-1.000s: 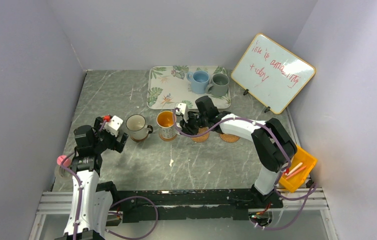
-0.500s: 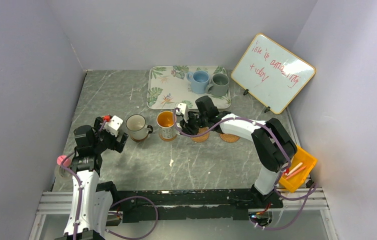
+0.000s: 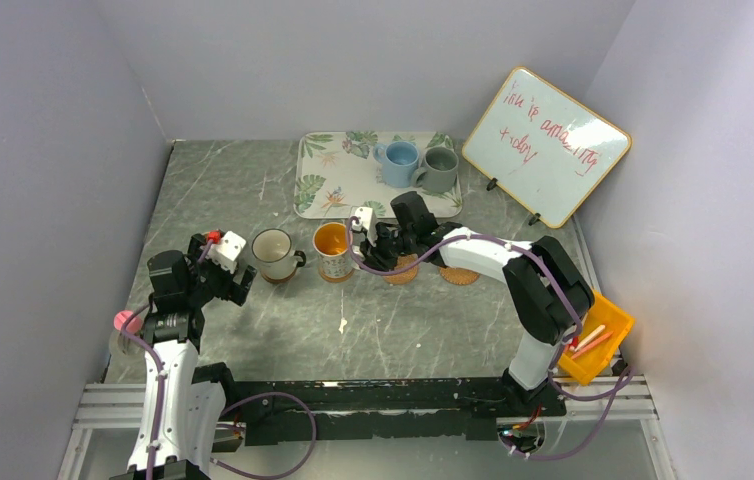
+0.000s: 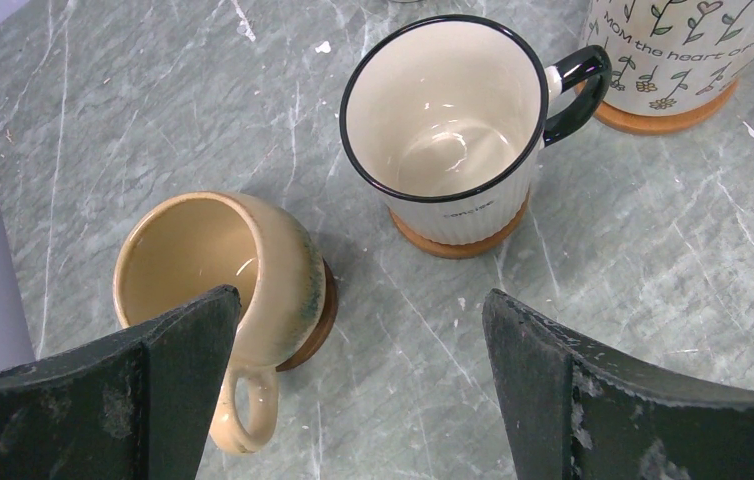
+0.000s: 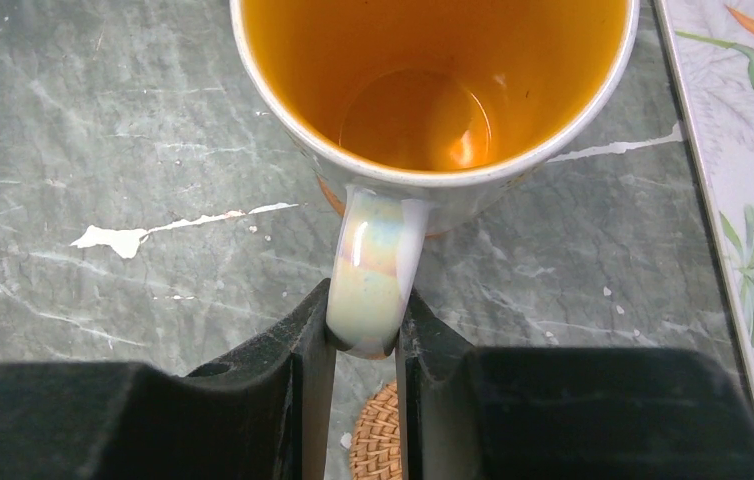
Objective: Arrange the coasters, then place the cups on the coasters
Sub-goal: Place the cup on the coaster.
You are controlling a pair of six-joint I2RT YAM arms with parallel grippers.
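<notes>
Tray [image 3: 328,178]: blue mug [image 3: 396,160] and grey-green mug [image 3: 440,169] on it.
Right pincer [image 3: 358,240]: against the orange-lined mug [image 3: 333,248].
Rattan coasters [image 3: 460,276]: two, bare, partly under the right arm.

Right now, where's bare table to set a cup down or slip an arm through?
Free: the table in front of the mug row, its far-left corner beside the tray, and the tray's left half. Crowded: white mug, patterned mug, right gripper and woven coasters sit close together.

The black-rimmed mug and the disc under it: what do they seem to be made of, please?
Mug: likely glazed ceramic, glossy cream inside with light reflections. Disc: probably wood, smooth matte brown edge; cork cannot be ruled out.
</notes>
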